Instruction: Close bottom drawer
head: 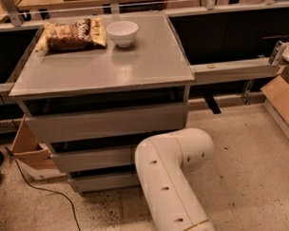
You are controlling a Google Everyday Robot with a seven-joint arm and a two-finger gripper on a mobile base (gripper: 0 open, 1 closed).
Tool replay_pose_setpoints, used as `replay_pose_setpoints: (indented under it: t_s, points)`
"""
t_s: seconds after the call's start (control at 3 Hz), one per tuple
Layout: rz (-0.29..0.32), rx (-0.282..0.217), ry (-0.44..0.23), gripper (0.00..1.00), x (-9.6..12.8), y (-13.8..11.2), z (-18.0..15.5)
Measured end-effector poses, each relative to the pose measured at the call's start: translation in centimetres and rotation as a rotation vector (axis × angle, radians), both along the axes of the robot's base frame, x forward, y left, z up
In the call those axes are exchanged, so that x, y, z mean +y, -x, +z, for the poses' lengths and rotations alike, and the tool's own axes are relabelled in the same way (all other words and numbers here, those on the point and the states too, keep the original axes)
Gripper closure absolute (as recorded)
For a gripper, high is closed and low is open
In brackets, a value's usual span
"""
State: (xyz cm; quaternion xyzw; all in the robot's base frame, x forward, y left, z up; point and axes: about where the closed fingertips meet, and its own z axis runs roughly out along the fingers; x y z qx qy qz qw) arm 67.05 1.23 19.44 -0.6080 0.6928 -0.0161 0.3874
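Site: looking like a workshop or lab | cardboard box (pixel 29 150) and loose cable (pixel 52 192) lying on speckled concrete floor (pixel 245 147) left of grey bench (pixel 133 65) | jaws: hiding behind white arm (pixel 170 183)

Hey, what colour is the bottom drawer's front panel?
Plain grey: the bottom drawer shows best in the camera view. The gripper is out of view; only the white arm shows.

The bottom drawer (pixel 101 181) is the lowest and slimmest of three grey fronts on the cabinet, close above the speckled floor. Its front panel is plain and handleless, a narrow level strip running left to right, parallel to the mid-sized front (pixel 93 158) above it. A dark gap separates the two. Only its left and middle parts show; its right end is covered by the white arm (pixel 175 173). The gripper is out of sight behind that arm.
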Motion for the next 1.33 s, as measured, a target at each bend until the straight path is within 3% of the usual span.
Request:
replay_pose_setpoints:
  t_s: [0.33, 1.0, 1.33]
  points:
    - [0.022, -0.036, 0.001, 1.0, 0.6, -1.1, 0.7]
    - [0.02, -0.039, 0.001, 1.0, 0.4, -1.0, 1.0]
    - [-0.004, 0.074, -0.014, 1.0, -2.4, 2.4, 0.8]
